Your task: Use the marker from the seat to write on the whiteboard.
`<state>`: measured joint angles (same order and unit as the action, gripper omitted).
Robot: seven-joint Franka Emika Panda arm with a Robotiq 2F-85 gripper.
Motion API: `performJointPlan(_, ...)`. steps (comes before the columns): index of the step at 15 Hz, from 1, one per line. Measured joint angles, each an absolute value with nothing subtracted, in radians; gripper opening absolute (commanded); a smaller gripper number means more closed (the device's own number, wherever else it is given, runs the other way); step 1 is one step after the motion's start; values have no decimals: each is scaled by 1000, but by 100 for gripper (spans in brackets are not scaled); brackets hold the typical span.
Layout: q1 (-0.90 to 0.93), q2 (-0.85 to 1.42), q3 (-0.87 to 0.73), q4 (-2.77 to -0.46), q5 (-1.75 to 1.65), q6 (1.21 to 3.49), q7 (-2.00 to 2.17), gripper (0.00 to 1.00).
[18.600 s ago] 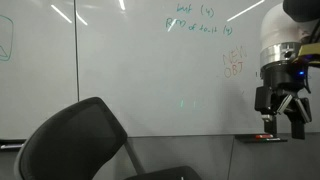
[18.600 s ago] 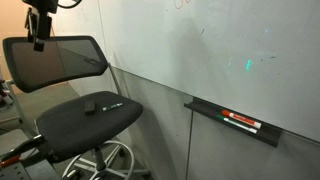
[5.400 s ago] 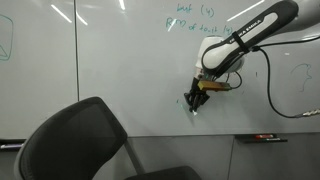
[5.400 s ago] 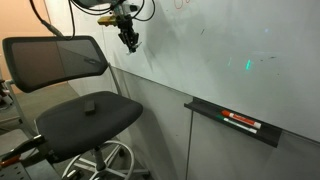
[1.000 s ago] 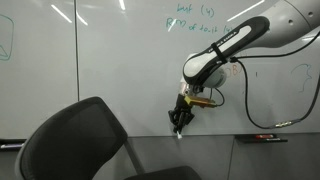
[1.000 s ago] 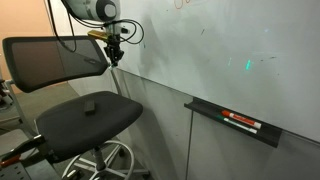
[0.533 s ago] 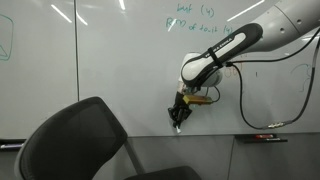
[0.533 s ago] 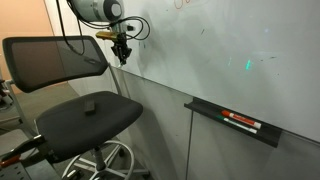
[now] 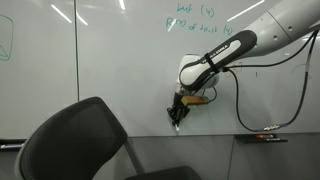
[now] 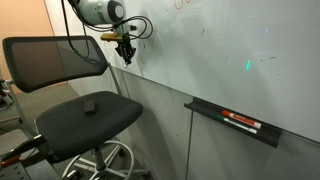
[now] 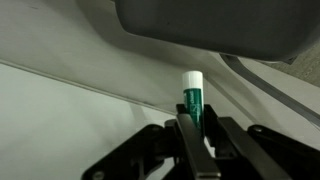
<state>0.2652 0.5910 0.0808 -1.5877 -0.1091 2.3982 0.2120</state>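
Glossy white whiteboard [image 9: 110, 80], scrawled with teal-green handwriting, fills the background behind one black office seat [image 9: 75, 145] with a broad, curved, matte backrest. One dark gripper [image 9: 177, 118] is clamped on one slim teal-green, white-tipped marker [image 11: 191, 98], near the board's lower edge.

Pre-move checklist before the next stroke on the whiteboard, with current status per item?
1. Grip on the marker: ok, clamped in the gripper.
2. Marker end touching the whiteboard: cannot tell.
3. Cap off: cannot tell; only a white end shows in the wrist view.
4. Blank board around the gripper: ok; the handwriting sits well above.
5. Gripper apart from the seat backrest: ok in an exterior view, though close.
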Motion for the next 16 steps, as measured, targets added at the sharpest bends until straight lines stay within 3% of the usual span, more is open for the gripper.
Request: performJointPlan(16, 296, 654, 1, -1570, -174, 2482, 222, 6)
